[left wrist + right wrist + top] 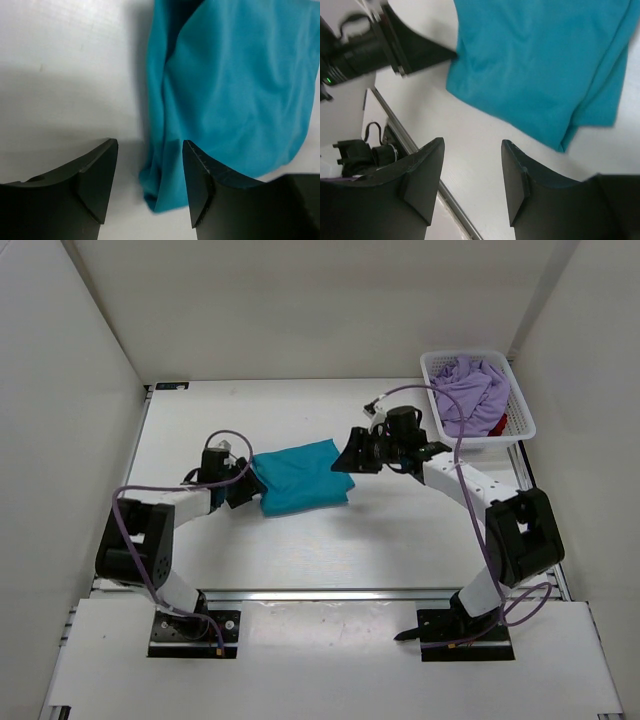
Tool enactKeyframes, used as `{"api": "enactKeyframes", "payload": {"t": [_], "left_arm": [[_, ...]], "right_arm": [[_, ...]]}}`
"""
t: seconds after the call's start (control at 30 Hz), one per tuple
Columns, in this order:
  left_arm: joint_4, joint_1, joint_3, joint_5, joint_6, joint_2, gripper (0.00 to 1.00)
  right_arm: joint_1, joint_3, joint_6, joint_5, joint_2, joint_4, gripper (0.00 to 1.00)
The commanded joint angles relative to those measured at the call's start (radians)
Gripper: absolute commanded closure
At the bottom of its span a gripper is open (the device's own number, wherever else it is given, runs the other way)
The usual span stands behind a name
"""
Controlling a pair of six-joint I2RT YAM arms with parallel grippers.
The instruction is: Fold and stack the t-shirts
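A teal t-shirt lies folded into a rough rectangle in the middle of the table. My left gripper sits at its left edge, open. In the left wrist view a bunched corner of the teal t-shirt reaches between the spread fingers of the left gripper without being pinched. My right gripper hovers at the shirt's upper right corner, open and empty. In the right wrist view the right gripper is over bare table just off the teal t-shirt. A lavender t-shirt fills the basket, and a bit of red cloth shows beside it.
The white mesh basket stands at the back right corner of the table. White walls close in the table on three sides. A metal rail runs along the near edge. The left arm's gripper shows in the right wrist view.
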Motion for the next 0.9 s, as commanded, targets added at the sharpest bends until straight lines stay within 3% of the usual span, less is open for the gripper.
{"api": "enactKeyframes", "payload": {"t": [0.0,0.2,0.23,0.3,0.4,0.53,0.67,0.8,0.87], "left_arm": [[-0.026,-0.023,0.086,-0.025,0.04,0.095,0.35],[0.145,-0.078,0.112,0.067,-0.057,0.233,0.67],[0.149,-0.086,0.138,0.071,-0.068,0.244,0.7],[0.149,-0.118,0.195,0.074,-0.083,0.29,0.86],[0.127,-0.136,0.328,0.077,-0.094,0.33,0.98],[0.038,-0.068,0.54,0.094,-0.088,0.373,1.0],[-0.035,0.145,0.683,0.104,-0.089,0.388,1.0],[-0.027,0.414,0.659,0.117,-0.123,0.338,0.99],[0.064,0.521,0.553,0.111,-0.175,0.31,0.9]], "right_arm": [[-0.007,-0.089,0.014,-0.011,-0.061,0.102,0.52],[-0.029,-0.181,0.034,-0.05,-0.101,0.194,0.52],[-0.036,-0.189,0.037,-0.047,-0.101,0.198,0.52],[-0.035,-0.192,0.043,-0.053,-0.09,0.208,0.52],[-0.05,-0.213,0.047,-0.065,-0.072,0.232,0.53],[-0.055,-0.221,0.046,-0.079,-0.046,0.248,0.53],[-0.055,-0.218,0.046,-0.091,-0.009,0.252,0.54],[-0.052,-0.212,0.044,-0.119,0.005,0.257,0.54],[-0.044,-0.204,0.047,-0.129,0.014,0.261,0.54]]}}
